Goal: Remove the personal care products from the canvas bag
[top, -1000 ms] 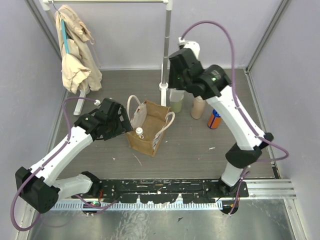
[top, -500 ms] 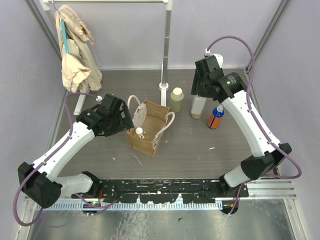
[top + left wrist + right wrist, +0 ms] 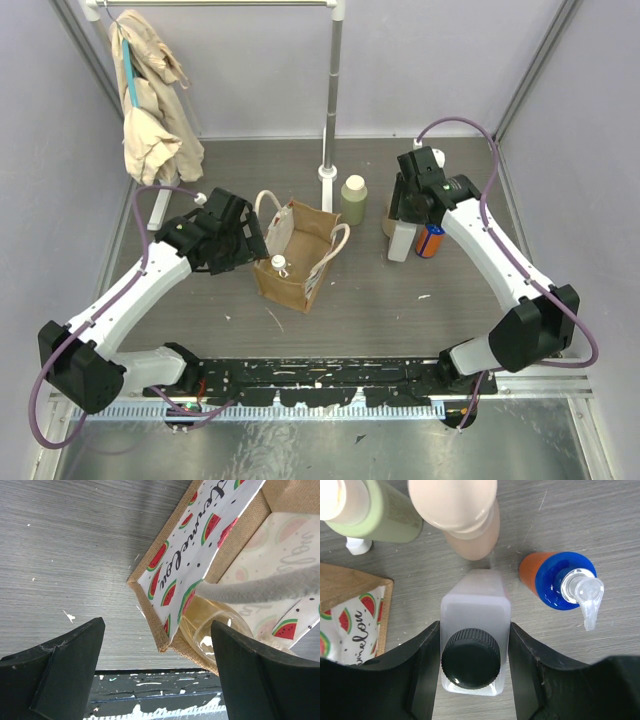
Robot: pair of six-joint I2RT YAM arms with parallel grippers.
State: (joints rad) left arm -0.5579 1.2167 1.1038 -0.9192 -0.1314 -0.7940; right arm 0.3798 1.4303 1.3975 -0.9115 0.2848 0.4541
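**Fourth bottle going down on the right, one left in the bag**

Grey wood-grain worktop (image 3: 380, 310), purple walls, clothes rack (image 3: 335, 90) at the back with a beige garment (image 3: 150, 100) on it. Canvas bag (image 3: 300, 270) stands upright mid-worktop. Amber bottle (image 3: 278, 265), white cap, is still inside at the near corner, under a cream handle (image 3: 260, 590).

Right fingers (image 3: 415, 675) are clamped on the sides of the white bottle (image 3: 475, 600), dark cap up. Cannot tell if its base touches the worktop. It sits just beside the tan bottle (image 3: 465, 510) and near the orange-and-blue bottle (image 3: 555, 577). The olive-green bottle (image 3: 375, 515) is a little further, toward the bag. Left fingers (image 3: 65, 665) are spread apart, holding nothing, hovering at the bag's rim over the amber bottle.

Risks, as I judge them:
- The white bottle is packed tight among the others, so opening or pulling away could knock the tan bottle or clip the orange one's pump spout.
- The handle crosses the amber bottle and could snag a finger.
- The bag looks light, so a tight pull may drag or tip it.

Writing: the bag lining has a watermelon-slice print with script reading "…ermelon". The olive bottle's label text is too small to read. No brand is legible.
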